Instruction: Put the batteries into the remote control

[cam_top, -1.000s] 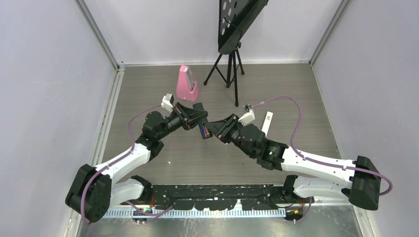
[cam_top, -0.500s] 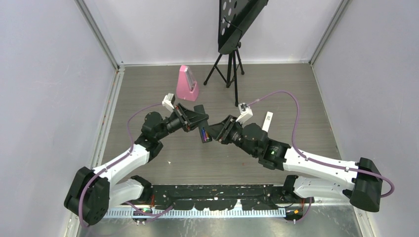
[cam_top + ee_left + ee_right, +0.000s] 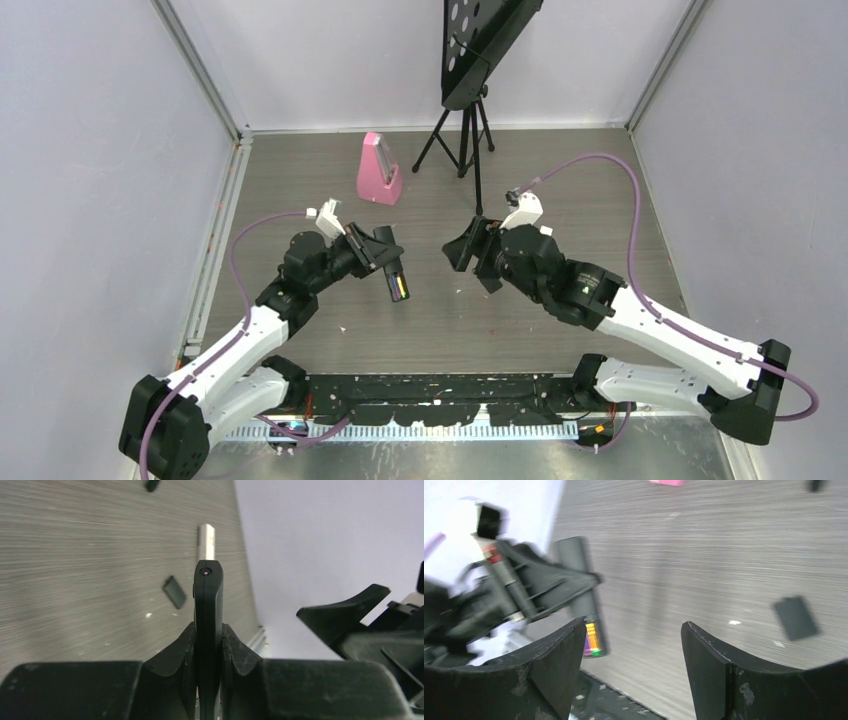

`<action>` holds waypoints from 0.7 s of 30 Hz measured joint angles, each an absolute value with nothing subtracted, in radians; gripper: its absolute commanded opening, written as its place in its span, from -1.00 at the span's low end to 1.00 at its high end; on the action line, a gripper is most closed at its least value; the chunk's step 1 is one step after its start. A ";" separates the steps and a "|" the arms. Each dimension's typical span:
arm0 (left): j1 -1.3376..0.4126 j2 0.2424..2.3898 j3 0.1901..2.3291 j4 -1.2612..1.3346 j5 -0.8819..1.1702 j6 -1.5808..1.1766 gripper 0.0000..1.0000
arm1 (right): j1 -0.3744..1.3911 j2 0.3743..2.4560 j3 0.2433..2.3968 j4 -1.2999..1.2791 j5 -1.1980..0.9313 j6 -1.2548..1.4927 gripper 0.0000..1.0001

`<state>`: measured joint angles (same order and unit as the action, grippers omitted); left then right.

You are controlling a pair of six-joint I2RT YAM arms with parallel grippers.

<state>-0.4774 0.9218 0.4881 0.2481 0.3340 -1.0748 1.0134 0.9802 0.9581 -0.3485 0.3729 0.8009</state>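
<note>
The left gripper [image 3: 207, 630] is closed on the remote control [image 3: 207, 592] and clamps it by its broad faces. In the open bay the batteries [image 3: 400, 289] show yellow and purple. The right wrist view is blurred, so I cannot tell if they sit fully. The right gripper [image 3: 634, 630] stands near the remote with its jaws apart, holding nothing. Farther out, the back cover [image 3: 795, 618] lies flat on the table. With no cover on, a tilt or a push could drop the cells. The flat cover may also slide when it is pinched.
</note>
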 measured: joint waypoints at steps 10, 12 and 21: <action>-0.469 0.913 0.488 0.085 0.244 -0.940 -1.00 | 0.760 1.212 0.909 -0.554 0.373 0.675 0.85; -0.468 0.914 0.488 0.082 0.244 -0.933 -1.00 | 0.741 1.312 0.910 -0.554 0.350 0.627 0.79; -0.463 0.918 0.488 0.076 0.260 -0.912 -1.00 | 0.659 1.620 0.955 -0.569 0.181 0.443 0.59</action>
<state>-0.4625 0.9180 0.4881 0.0765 0.2600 -0.9115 0.6594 1.6203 0.9546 -0.5690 0.1814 0.4427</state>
